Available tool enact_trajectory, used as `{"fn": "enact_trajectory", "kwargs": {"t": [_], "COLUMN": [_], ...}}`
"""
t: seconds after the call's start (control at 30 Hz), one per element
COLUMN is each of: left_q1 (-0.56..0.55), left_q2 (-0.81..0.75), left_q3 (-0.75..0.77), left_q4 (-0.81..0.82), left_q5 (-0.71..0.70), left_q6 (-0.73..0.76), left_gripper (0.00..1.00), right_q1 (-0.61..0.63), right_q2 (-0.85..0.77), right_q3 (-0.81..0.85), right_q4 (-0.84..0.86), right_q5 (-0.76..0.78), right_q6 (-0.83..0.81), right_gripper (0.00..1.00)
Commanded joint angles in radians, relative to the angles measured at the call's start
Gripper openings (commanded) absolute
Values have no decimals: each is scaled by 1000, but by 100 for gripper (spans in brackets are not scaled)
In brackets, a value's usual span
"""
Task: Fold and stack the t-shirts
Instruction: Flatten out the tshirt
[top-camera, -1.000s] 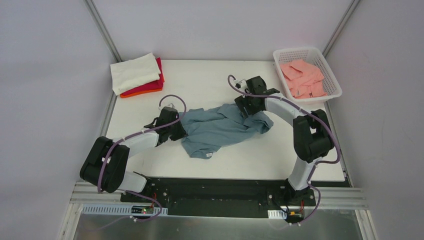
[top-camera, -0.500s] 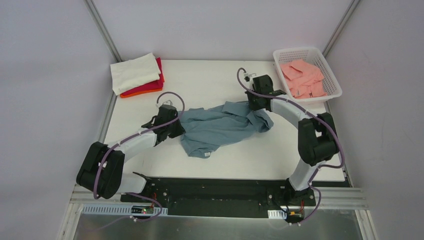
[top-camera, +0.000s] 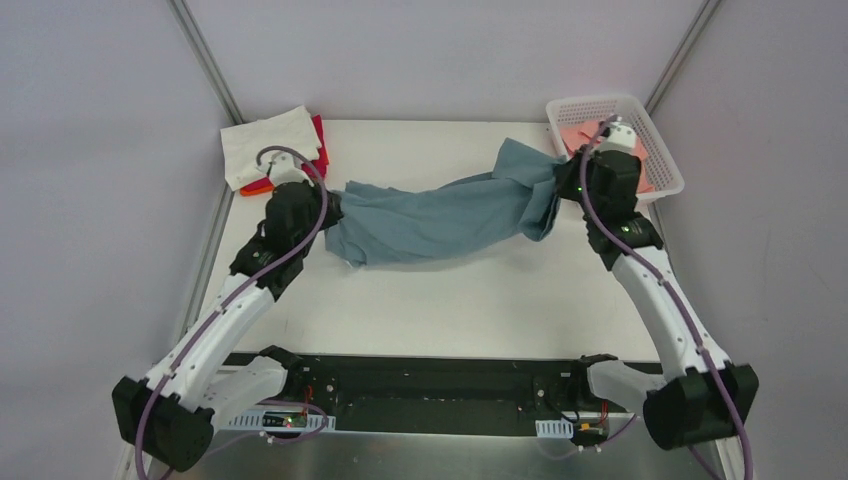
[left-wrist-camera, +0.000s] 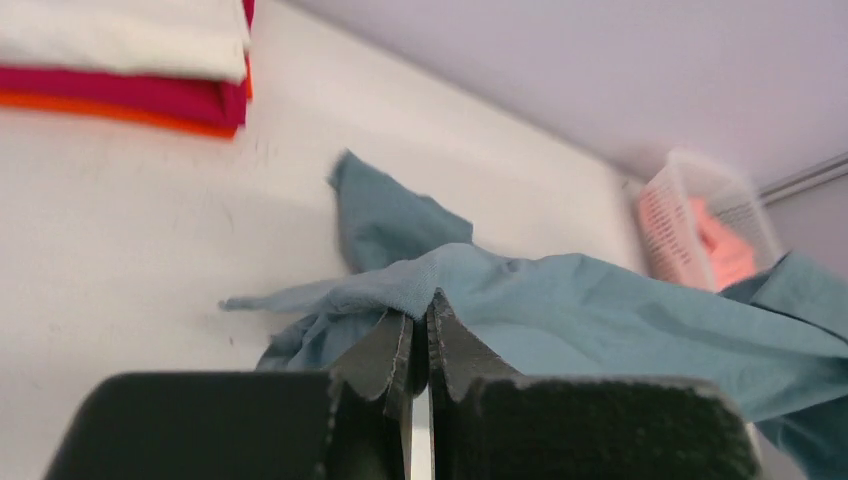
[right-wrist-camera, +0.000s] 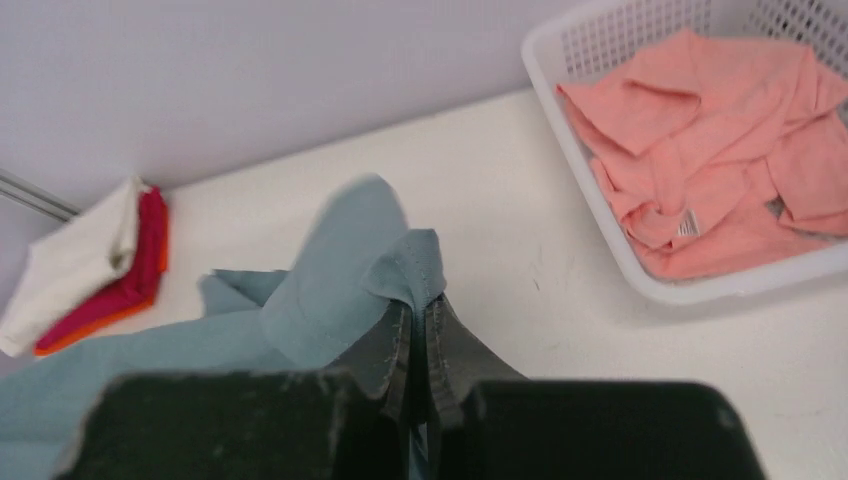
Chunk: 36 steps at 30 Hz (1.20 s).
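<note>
Top external shows you a matte white table (top-camera: 470, 300) inside plain grey walls (top-camera: 440, 50). Your left gripper (left-wrist-camera: 420, 312) and right gripper (right-wrist-camera: 418, 318) are each clamped on one end of the slate blue-grey t-shirt (top-camera: 440, 215). It's soft wrinkled cotton, stretched between them across mid-table. Folded cream, red, orange stack (top-camera: 270, 148) far-left. White lattice basket (right-wrist-camera: 745, 278) of crumpled salmon-pink shirts (right-wrist-camera: 720, 150) far-right.

blue-grey t-shirt (top-camera: 440, 215) stretched out, white table (top-camera: 450, 290)
</note>
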<state>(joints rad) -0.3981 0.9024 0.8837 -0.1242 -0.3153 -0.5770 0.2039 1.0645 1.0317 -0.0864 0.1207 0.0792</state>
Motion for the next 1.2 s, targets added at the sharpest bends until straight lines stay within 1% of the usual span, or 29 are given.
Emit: {"fn": "enact_trajectory", "kwargs": {"t": [0.0, 0.1, 0.17, 0.27, 0.37, 0.5, 0.67, 0.8, 0.93, 1.03, 1.13, 1.17], "left_q1": [3, 2, 2, 3, 4, 3, 3, 3, 3, 4, 17, 37], "left_q2": [-141, -216, -253, -301, -334, -346, -312, -257, -159, -35, 158, 237], "left_q3": [118, 190, 243, 317, 395, 485, 571, 592, 568, 512, 462, 461], "left_q4": [-13, -23, -38, -51, -68, -95, -134, -135, -135, -124, -99, -97], "left_q5": [-85, -60, -10, 72, 122, 145, 164, 88, -22, -148, -277, -274], "left_q6": [120, 172, 194, 216, 233, 255, 263, 271, 273, 259, 246, 232], "left_gripper": [0, 0, 0, 0, 0, 0, 0, 0, 0, 0, 0, 0], "right_q1": [-7, -8, -8, -9, -8, -8, -6, -6, -8, -7, -8, -8], "right_q2": [-169, -261, -306, -367, -426, -487, -498, -501, -471, -414, -330, -291], "right_q3": [26, 72, 106, 164, 228, 301, 393, 394, 329, 224, 54, 8], "right_q4": [60, 21, 1, -55, -108, -173, -298, -354, -384, -404, -352, -333], "right_q5": [24, 64, 61, 5, -27, -28, -103, -96, -82, -51, -29, -14], "right_q6": [69, 47, 35, 34, 49, 43, 76, 128, 163, 224, 280, 293], "right_gripper": [0, 0, 0, 0, 0, 0, 0, 0, 0, 0, 0, 0]}}
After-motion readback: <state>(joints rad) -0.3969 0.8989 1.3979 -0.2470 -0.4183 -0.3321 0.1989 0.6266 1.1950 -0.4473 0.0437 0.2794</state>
